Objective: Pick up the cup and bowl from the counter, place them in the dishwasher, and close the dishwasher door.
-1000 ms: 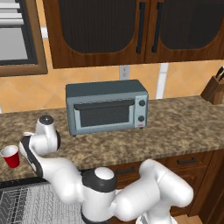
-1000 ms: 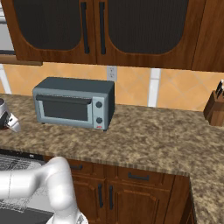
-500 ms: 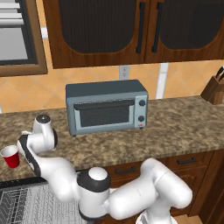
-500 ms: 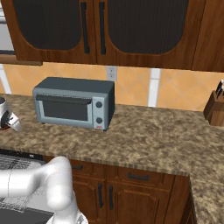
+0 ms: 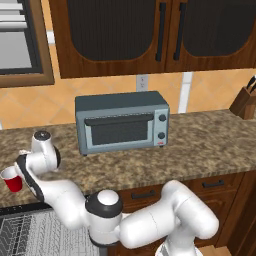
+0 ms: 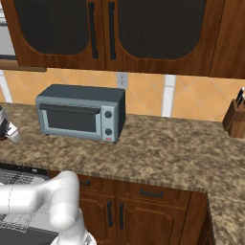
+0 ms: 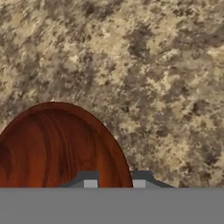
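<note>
gripper (image 7: 114,183): your hand view has the two fingertips apart at the bottom edge, straddling the bowl's near rim. Jaws look open around that rim, so read it as not yet grasping the bowl.
bowl (image 7: 57,148): reddish-brown with a wood-grain look, lower left of your hand view, sitting on the counter (image 7: 153,78). Its right rim edge runs right between the fingertips.
cup (image 5: 12,179): red with a white rim, upright at the far left of your left base view, just beside the arm's wrist, on the counter's front edge above the dishwasher.
arm (image 5: 145,225): reaches from lower right across to the far left, wrist low over the counter by the cup.
dishwasher (image 5: 25,230): white wire rack visible at the lower left, under the counter edge.
toaster oven (image 5: 122,122): grey-blue, mid counter against the wall, well apart from the cup.
knife block (image 6: 235,117): far right on the counter.
</note>
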You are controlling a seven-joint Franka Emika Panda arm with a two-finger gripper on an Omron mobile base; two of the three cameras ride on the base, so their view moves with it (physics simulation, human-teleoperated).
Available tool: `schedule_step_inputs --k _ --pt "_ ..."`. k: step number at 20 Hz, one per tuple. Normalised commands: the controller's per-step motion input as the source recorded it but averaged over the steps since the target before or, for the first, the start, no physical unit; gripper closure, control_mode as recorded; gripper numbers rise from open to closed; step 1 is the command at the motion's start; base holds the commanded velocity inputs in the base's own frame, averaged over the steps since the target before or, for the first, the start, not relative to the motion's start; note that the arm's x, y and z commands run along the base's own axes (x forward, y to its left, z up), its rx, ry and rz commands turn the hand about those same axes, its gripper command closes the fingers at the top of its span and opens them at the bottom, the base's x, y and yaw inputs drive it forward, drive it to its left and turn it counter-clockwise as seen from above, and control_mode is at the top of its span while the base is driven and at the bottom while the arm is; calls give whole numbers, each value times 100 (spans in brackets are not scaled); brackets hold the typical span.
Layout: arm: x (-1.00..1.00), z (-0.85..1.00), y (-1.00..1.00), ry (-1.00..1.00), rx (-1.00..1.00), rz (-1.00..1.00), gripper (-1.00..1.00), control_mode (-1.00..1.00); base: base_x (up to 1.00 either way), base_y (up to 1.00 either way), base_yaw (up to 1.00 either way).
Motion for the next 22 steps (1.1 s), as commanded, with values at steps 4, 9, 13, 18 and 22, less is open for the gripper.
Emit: schedule_step_inputs --k 4,9,13,18,22 --pt "-3 0 -32 -2 0 -6 100 -100 0 0 0" --pt "-43 -1 -62 -6 0 -15 100 -100 0 0 0" --pt "-93 -9 -88 3 0 -2 100 -100 0 0 0" --pt "-100 0 -85 3 1 6 100 -100 0 0 0" --pt "-100 0 -52 15 4 1 100 -100 0 0 0"
